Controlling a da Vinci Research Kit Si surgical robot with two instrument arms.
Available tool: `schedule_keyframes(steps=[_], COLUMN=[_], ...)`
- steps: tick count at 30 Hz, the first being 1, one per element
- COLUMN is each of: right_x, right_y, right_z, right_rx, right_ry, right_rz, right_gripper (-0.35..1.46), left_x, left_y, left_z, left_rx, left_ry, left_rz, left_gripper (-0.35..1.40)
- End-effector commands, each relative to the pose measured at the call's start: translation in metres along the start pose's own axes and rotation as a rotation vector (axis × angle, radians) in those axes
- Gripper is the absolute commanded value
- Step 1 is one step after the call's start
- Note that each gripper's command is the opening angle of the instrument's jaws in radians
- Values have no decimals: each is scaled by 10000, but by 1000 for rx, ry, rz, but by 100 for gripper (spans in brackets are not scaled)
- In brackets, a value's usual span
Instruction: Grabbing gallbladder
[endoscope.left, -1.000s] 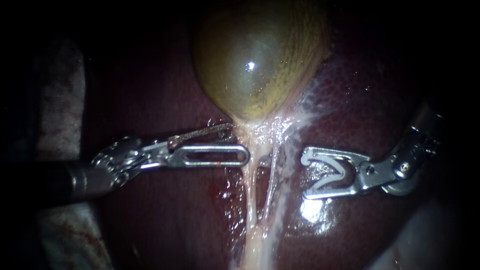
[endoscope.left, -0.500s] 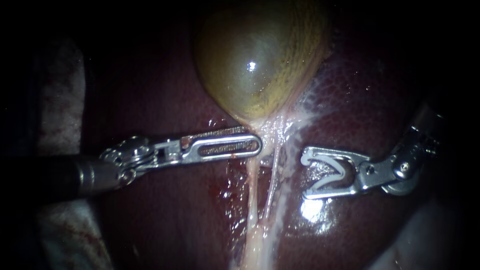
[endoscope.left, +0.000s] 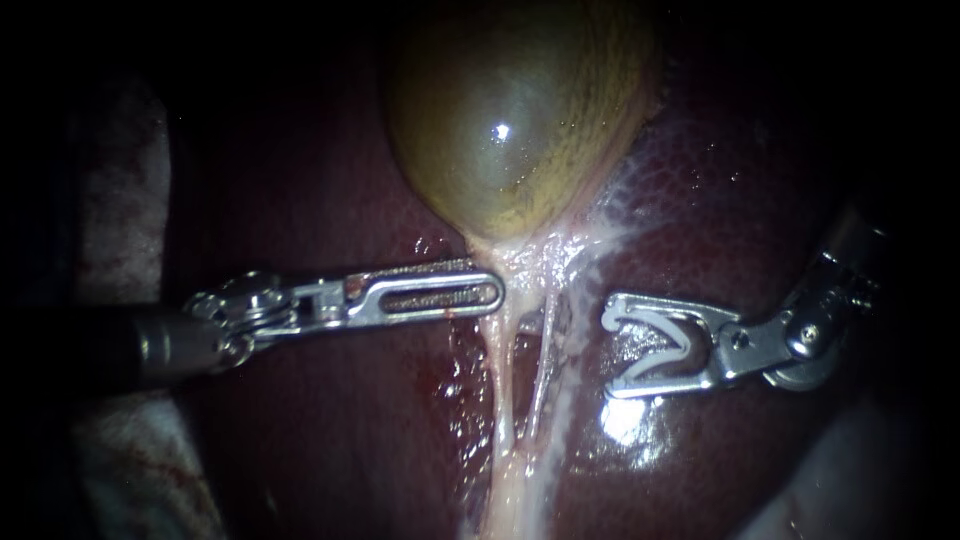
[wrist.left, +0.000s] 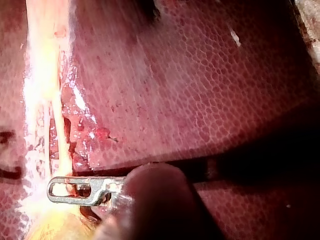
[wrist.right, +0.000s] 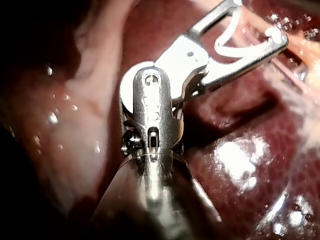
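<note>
Nearest: a pair of thin pale tubes (endoscope.left: 503, 390) runs up from a whitish stalk across the dark red, glistening liver (endoscope.left: 330, 420).

Mid-field: the slender steel left instrument (endoscope.left: 490, 288). Its windowed jaws are still slightly apart at the pale neck tissue where the tubes meet the sac.

Opposite, just clear of the tubes, is the steel right instrument (endoscope.left: 612, 348). Its jaws stand wide, both bearing on an open white V-shaped clip (endoscope.left: 686, 345).

Farthest: the olive-yellow, glossy, pear-shaped gallbladder (endoscope.left: 510, 120). Its long axis runs away from the left jaws' tips, crosswise to that shaft.

Judgement: the left instrument is nearer, so any pull would follow that axis.
</note>
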Motion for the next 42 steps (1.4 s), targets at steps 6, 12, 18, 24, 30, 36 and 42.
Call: schedule_keyframes(steps=[6, 12, 18, 24, 30, 36, 42], right_x=[0, 0, 0, 0, 0, 0, -1], right_y=[0, 0, 0, 0, 0, 0, 0], right_z=[0, 0, 0, 1, 1, 1, 2], right_rx=[1, 1, 1, 1, 1, 1, 0], right_ry=[0, 0, 0, 0, 0, 0, 0], right_rz=[-1, -1, -1, -1, -1, -1, -2], right_gripper=[60, 60, 60, 60, 60, 60, 60], left_x=[-7, -12, -13, -10, -7, -5, -6], left_y=[-4, -8, -6, -3, 0, -2, -4], left_z=[9, 16, 24, 33, 38, 37, 33], left_rx=[24, 40, 44, 47, 49, 49, 45], left_ry=[9, 1, -3, -3, 0, 0, -2], left_rz=[-21, -40, -41, -44, -65, -64, -98], left_gripper=[48, 51, 51, 46, 29, 0, -32])
